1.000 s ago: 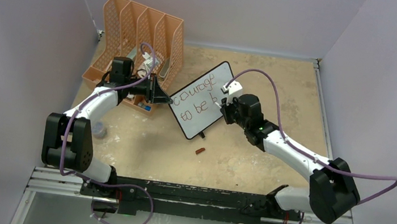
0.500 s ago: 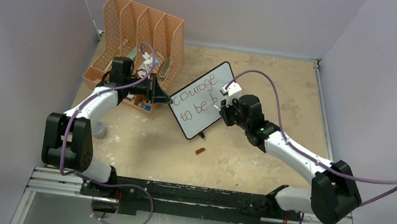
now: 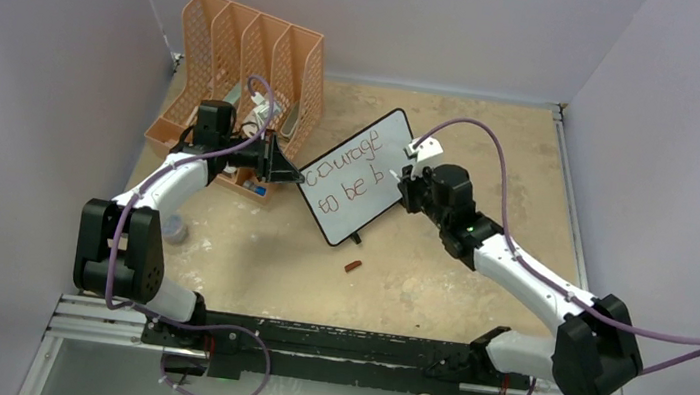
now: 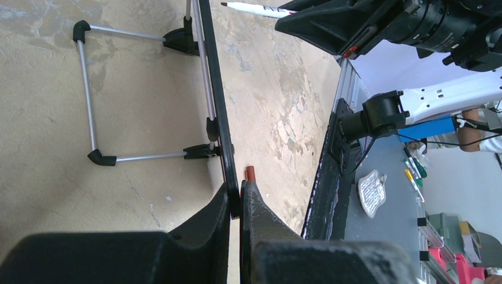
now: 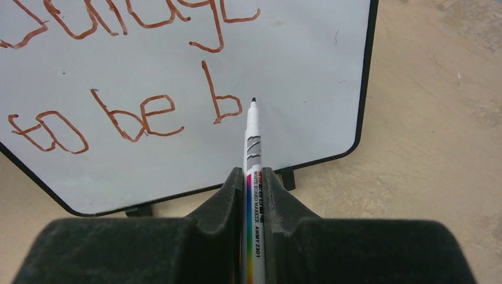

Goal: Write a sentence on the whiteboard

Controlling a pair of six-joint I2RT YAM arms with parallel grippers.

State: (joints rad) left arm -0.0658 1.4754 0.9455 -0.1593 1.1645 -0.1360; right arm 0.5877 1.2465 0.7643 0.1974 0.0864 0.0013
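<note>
The whiteboard (image 3: 354, 173) stands on the table (image 3: 493, 145), nearer its far edge. The sentence (image 5: 142, 112) so far reads "courage to be b". The left gripper (image 4: 235, 198) has its jaws clamped on the board's frame. The right gripper (image 5: 253, 177) has its jaws pinching a marker (image 5: 253, 142), whose tip is just beside the "b".

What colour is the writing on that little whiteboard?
Reddish-brown writing on the whiteboard; it shows clearest in the right wrist view.
</note>
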